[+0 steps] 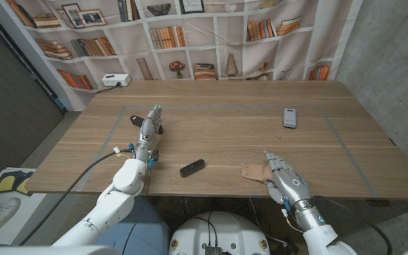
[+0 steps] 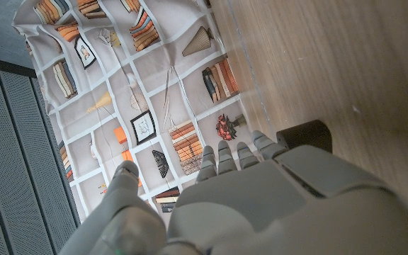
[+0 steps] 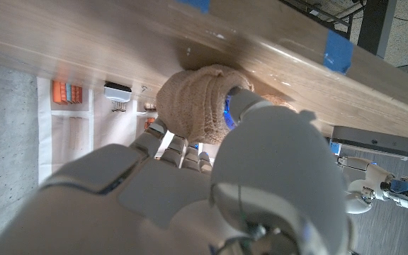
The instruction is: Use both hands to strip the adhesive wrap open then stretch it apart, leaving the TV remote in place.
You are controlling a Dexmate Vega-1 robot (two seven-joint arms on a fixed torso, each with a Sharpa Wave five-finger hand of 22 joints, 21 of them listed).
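The tan roll of adhesive wrap (image 1: 252, 171) lies near the table's front edge, against the thumb side of my right hand (image 1: 286, 180). In the right wrist view the thumb touches the side of the wrap (image 3: 190, 106), while the fingers (image 3: 179, 152) reach straight past it, not closed round it. The grey TV remote (image 1: 290, 117) lies flat further back on the right, apart from both hands. My left hand (image 1: 149, 126) stands upright at the left of the table, fingers (image 2: 225, 159) straight and holding nothing.
A small black bar (image 1: 193, 168) lies between the hands near the front edge. A dark little block (image 1: 134, 118) sits just beyond my left hand, also seen as the block (image 2: 304, 134). Blue tape lines (image 1: 342, 142) frame the table's middle. A white box (image 1: 115, 80) stands at the back left.
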